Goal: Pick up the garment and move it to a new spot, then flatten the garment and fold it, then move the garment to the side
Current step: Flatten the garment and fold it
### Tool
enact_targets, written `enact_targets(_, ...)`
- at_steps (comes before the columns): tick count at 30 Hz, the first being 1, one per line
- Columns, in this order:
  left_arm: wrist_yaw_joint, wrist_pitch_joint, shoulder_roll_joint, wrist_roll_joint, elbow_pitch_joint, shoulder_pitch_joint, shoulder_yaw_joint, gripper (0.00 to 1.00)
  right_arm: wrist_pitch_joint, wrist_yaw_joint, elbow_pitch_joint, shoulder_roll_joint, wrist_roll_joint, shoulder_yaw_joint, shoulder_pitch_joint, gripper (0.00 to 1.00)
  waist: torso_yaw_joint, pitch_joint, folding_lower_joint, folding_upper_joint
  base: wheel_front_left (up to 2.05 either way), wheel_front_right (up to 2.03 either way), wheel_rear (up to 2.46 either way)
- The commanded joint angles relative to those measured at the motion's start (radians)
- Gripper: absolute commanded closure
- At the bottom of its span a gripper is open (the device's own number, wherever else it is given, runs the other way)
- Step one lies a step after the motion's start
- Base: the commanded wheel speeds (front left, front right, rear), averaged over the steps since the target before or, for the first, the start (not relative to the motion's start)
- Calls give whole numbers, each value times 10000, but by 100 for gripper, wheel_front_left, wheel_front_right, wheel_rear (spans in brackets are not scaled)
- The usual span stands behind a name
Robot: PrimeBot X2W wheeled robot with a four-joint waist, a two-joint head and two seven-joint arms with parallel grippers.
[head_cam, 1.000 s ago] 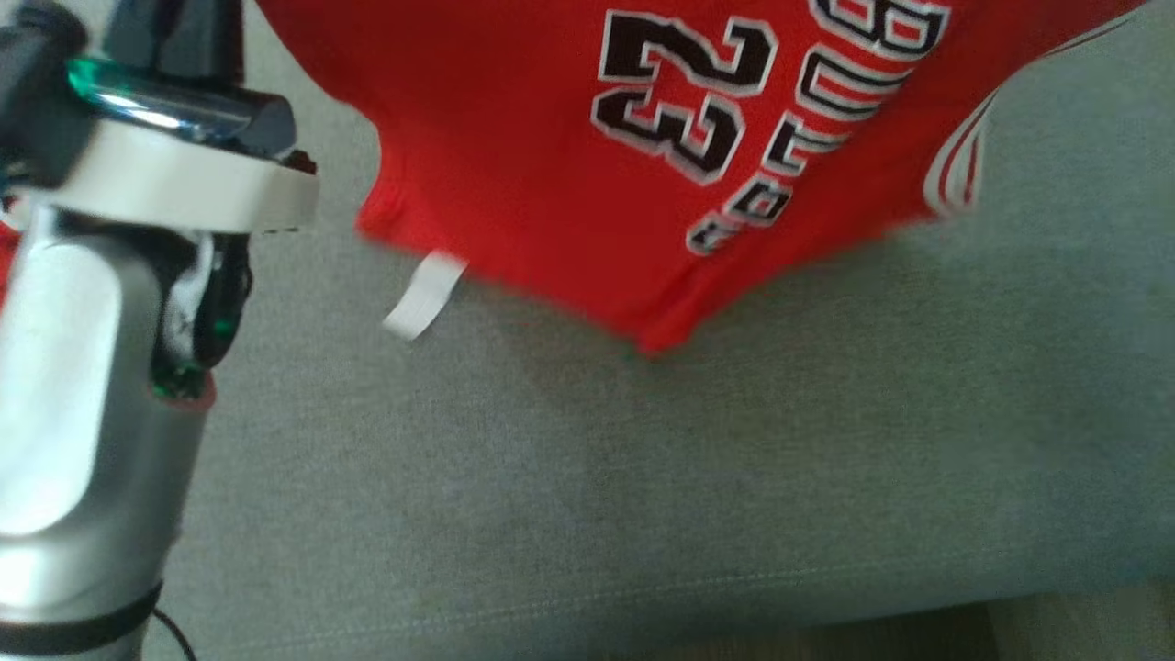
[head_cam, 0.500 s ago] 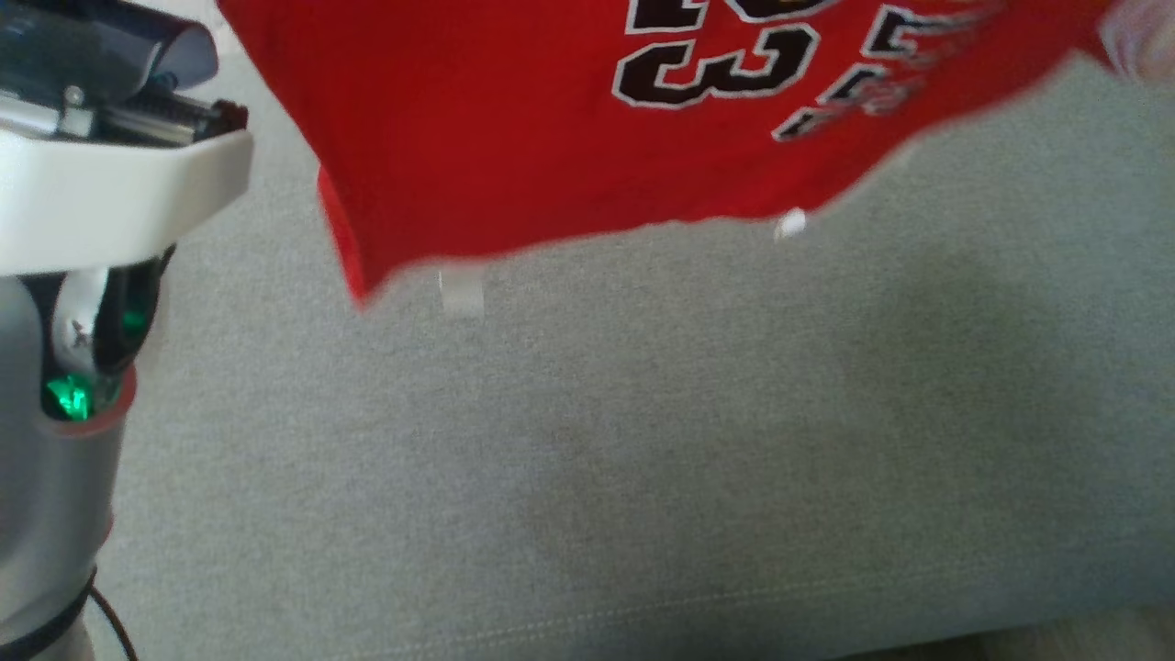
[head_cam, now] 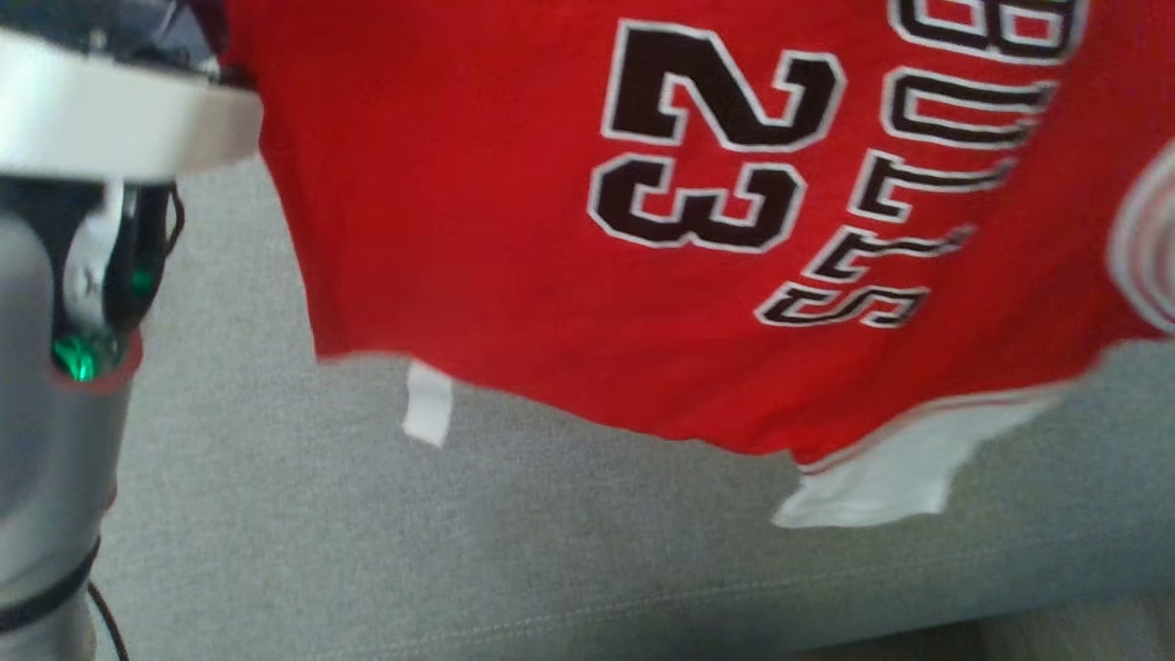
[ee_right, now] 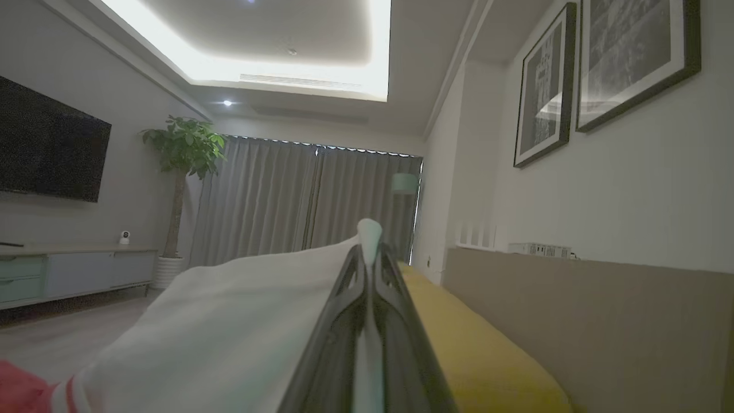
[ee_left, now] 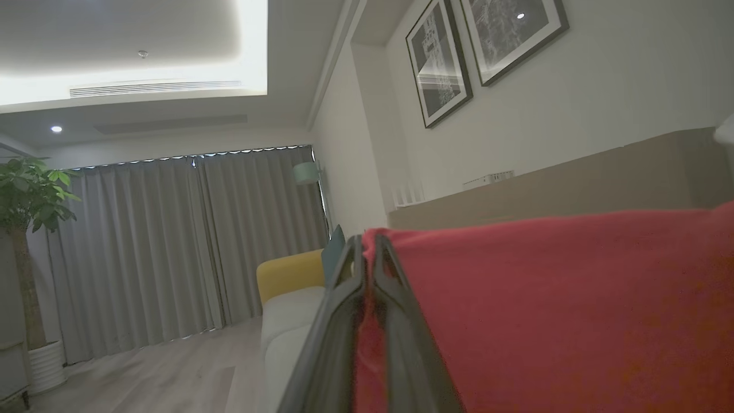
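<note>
Above the grey sofa seat (head_cam: 459, 560), the red Bulls 23 jersey (head_cam: 477, 229) hangs spread sideways between both arms and looks clear of the cushion. The left gripper (ee_left: 370, 245) is pinched tight on a red edge, and the right gripper (ee_right: 370, 255) is clamped on the white trim. So the long axis runs left to right, and laying it flat looks like an even two-arm job imo.
</note>
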Motion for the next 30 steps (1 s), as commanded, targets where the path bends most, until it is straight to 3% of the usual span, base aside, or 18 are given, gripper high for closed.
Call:
enact_targets(1, -45, 55, 303, -21, 20, -707, 349, 100, 6, -7, 79, 56, 173, 136, -373, 100, 31, 260, 1, 0, 0, 0, 0)
enact_targets(10, -628, -778, -710, -371, 3656, -3401, -47, 100, -1212, -7, 3533, 593, 490, 1384, -3166, 100, 384, 1665, 1, 0, 0, 0, 0)
enact_targets(19, -1095, -2633, -1339, -506, 8107, -6266, 162, 100, -3728, -7, 7114, 1313, 819, 2950, -6308, 100, 516, 2609, 1, 0, 0, 0, 0)
enact_targets(24, -1413, -3426, -1545, -485, 10067, -7142, 84, 100, -4467, -7, 8653, 1775, 1269, 3731, -7017, 100, 399, 3323, 1, 0, 0, 0, 0)
enact_targets(30, -1730, -3753, -1868, -703, 11982, -7040, 105, 100, -4717, -7, 9633, 1846, 2057, 5129, -6751, 100, 377, 3937, 1, 0, 0, 0, 0)
